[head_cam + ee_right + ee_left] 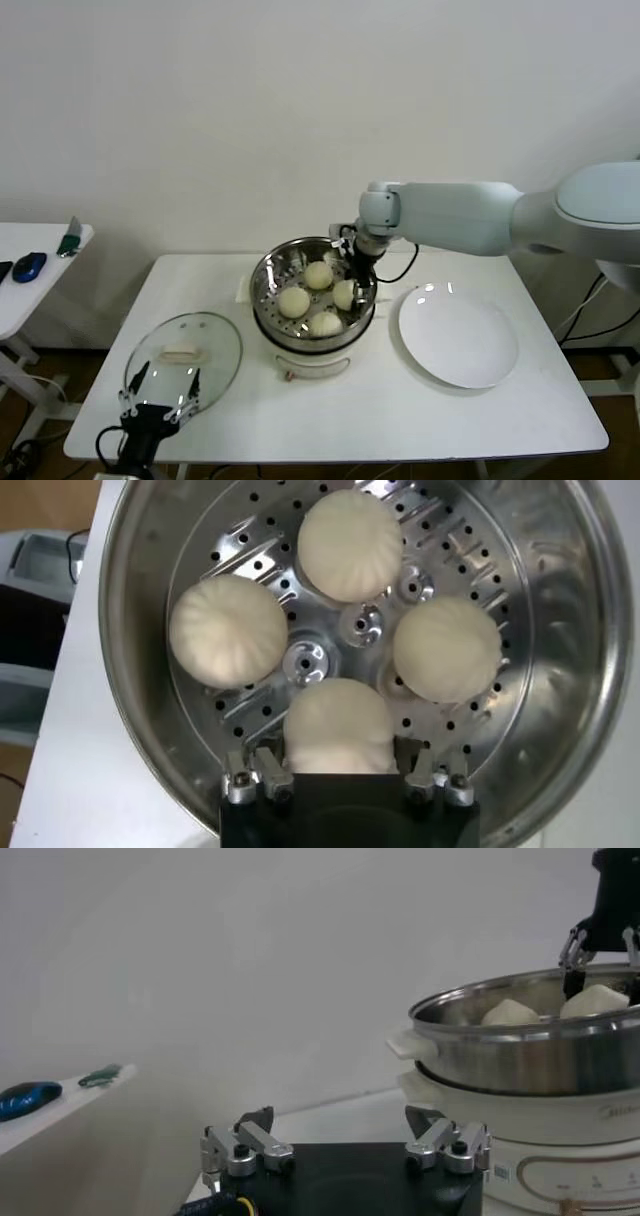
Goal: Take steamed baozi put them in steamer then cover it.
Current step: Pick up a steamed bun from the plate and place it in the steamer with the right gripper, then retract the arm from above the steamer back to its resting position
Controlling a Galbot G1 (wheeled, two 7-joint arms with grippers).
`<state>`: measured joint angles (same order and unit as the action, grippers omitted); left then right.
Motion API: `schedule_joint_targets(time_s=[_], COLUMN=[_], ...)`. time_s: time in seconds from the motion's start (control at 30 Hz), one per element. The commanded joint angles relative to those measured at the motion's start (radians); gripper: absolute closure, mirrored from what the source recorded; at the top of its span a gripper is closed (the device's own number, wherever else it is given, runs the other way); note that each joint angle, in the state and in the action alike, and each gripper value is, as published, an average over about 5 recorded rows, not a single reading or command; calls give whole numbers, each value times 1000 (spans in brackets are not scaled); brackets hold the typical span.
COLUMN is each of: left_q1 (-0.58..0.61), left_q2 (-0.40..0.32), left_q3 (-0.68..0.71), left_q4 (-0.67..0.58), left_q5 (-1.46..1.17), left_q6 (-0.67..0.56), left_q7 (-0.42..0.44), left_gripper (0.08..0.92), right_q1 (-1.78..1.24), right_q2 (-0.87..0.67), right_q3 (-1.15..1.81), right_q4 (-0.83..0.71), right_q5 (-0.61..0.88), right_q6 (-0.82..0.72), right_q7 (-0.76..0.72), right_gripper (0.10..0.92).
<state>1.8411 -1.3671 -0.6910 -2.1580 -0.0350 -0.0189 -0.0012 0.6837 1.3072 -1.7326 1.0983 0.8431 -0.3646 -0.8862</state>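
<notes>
The steel steamer (pixel 268 275) sits mid-table on its white pot base. Several cream-white baozi lie on its perforated floor (pixel 349 544) (pixel 227 630) (pixel 446 649). My right gripper (pixel 358 285) (pixel 343 755) reaches down inside the basket at its right side. Its fingers straddle one baozi (pixel 338 720), which rests on the floor. The glass cover (pixel 215 345) with its cream handle lies flat at the front left of the table. My left gripper (pixel 167 375) (pixel 340 1116) hangs open over the cover's near edge, holding nothing.
A bare white plate (pixel 458 338) lies to the right of the steamer. A side table (pixel 20 290) at the far left holds a blue mouse (pixel 30 266). The pot's side handle (pixel 412 1043) juts toward my left gripper.
</notes>
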Motion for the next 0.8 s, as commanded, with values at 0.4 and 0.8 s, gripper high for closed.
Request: schedule_joint_targets(time_s=[0.4,0.8], left_q1=[-11,-25], left_q2=[2,9], left_q3=[7,-13], left_q4=[-6,20], left_q5=[15,44], left_q6=[7,-3], left_q7=[-1,-11], left_gripper=[177,177], right_q1=[49,57], right_q2=[-39,-270], right_q3=[46,197], right_q4=[16,121], right_q5=[22,90], right_q6=[8,244], right_q7=[-90,224], right_gripper=[203,203])
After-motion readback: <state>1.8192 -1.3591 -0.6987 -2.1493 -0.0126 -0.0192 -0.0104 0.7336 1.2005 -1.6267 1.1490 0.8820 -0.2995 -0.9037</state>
